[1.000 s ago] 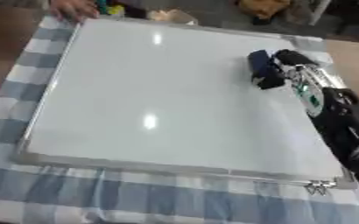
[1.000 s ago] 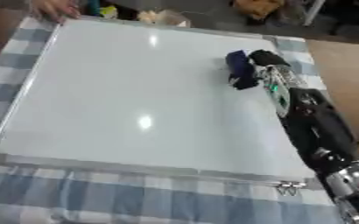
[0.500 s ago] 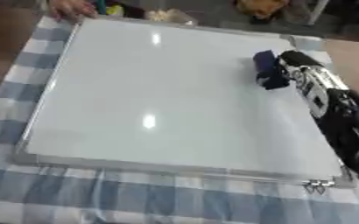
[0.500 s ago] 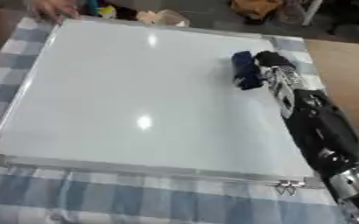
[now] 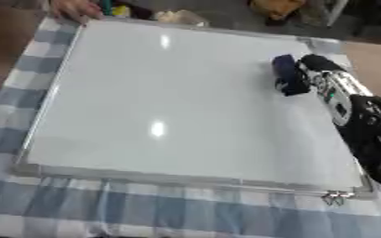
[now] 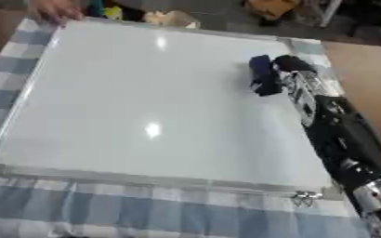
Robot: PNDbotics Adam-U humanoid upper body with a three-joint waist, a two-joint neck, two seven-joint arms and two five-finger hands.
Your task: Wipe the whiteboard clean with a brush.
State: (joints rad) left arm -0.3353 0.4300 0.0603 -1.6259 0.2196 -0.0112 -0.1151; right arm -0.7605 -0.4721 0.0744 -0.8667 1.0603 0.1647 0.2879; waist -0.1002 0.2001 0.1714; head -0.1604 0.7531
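Observation:
A large whiteboard (image 5: 169, 97) with a silver frame lies flat on the checked cloth; its surface looks white, with only light glare spots. My right hand (image 5: 320, 74) reaches in from the right and is curled round a dark blue brush (image 5: 286, 76), which rests on the board near its far right edge. My left hand shows in neither view. A person's bare hand (image 5: 73, 8) holds the board's far left corner.
A blue and white checked cloth (image 5: 186, 211) covers the table under the board. A metal clip (image 5: 334, 197) sits at the board's near right corner. Small coloured things (image 5: 112, 8) and a crumpled pale thing (image 5: 176, 16) lie beyond the far edge. Bare wood (image 5: 377, 60) shows at the right.
My right hand has slid the brush slightly toward the right edge of the board. The board looks just as white as before.

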